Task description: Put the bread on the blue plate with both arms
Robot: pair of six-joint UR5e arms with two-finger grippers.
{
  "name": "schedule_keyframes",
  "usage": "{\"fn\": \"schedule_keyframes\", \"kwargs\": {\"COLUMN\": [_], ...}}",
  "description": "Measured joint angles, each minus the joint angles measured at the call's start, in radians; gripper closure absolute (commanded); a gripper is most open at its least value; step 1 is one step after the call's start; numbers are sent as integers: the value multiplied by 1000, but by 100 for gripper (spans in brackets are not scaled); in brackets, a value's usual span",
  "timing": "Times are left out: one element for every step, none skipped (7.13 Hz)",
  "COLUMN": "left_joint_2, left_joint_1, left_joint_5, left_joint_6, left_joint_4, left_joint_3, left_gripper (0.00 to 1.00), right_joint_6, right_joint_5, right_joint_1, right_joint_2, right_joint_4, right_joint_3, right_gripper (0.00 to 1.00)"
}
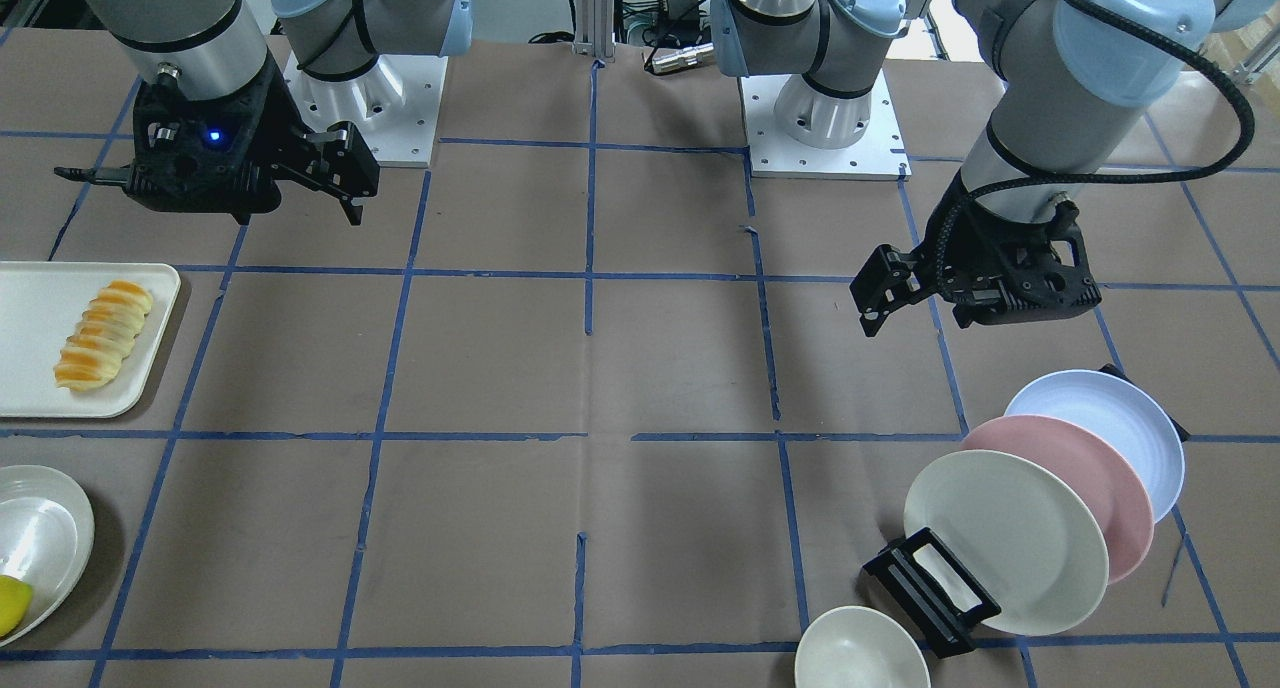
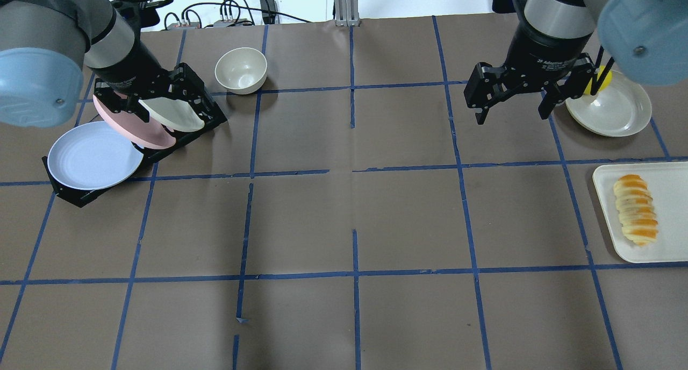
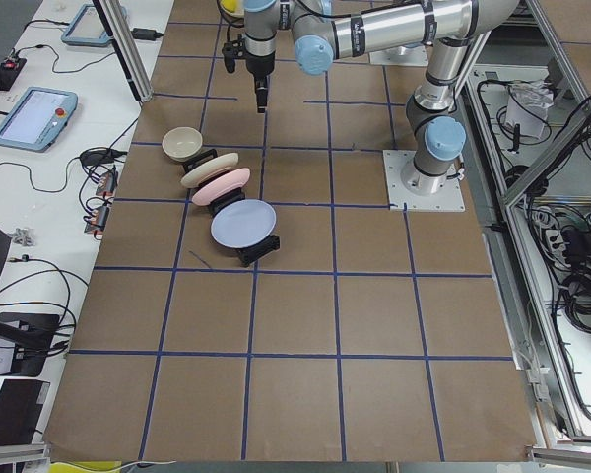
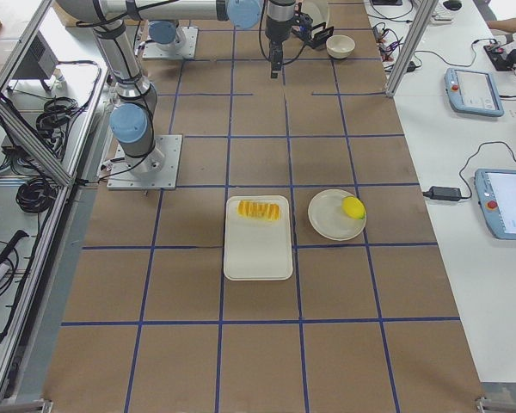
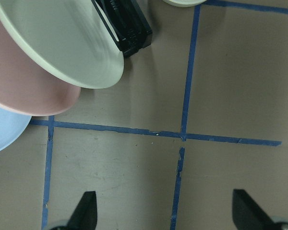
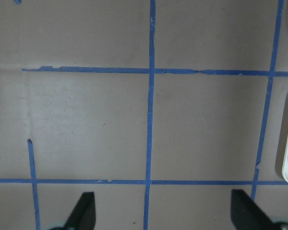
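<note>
Both pincers hang spread and empty above the table (image 2: 355,208): the left pincer (image 1: 878,293) near the black rack (image 2: 70,195), the right pincer (image 2: 510,114) well apart from the bread (image 2: 636,209). The bread lies on a white tray (image 2: 666,241) on my right side. The blue plate (image 2: 91,155) leans at the rack's robot-side end, ahead of the pink plate (image 2: 134,130) and cream plate (image 2: 172,114). I reckon that split is why each arm takes one item. Neither is fetched yet.

overhead: behind, down | front: opposite, steep | sides: table (image 3: 295,325) ends | wrists: close, downward
</note>
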Motion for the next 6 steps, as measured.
{"fn": "schedule_keyframes", "kwargs": {"left_joint_2": [1,-1,-6,-8,-8,-8], "left_joint_1": [-3,-6,-1,25,76,137], "left_joint_5": [1,0,1,3,3,1], "left_joint_6": [-4,1,58,166,272,396], "left_joint_4": [0,2,23,60,78,85], "left_joint_3": [-1,0,-2,-6,-5,-3], "left_gripper": [0,0,0,0,0,0], "right_joint_6": [-1,-2,-2,-3,-3,-11], "right_joint_5": [0,0,0,0,0,-1], "right_joint_1": [0,0,0,0,0,-1], "right_joint_2": [0,0,0,0,0,1], "right_joint_4": [0,-1,-1,-2,-2,-4], "right_joint_3": [0,0,0,0,0,3], "right_gripper": [0,0,0,0,0,4]}}
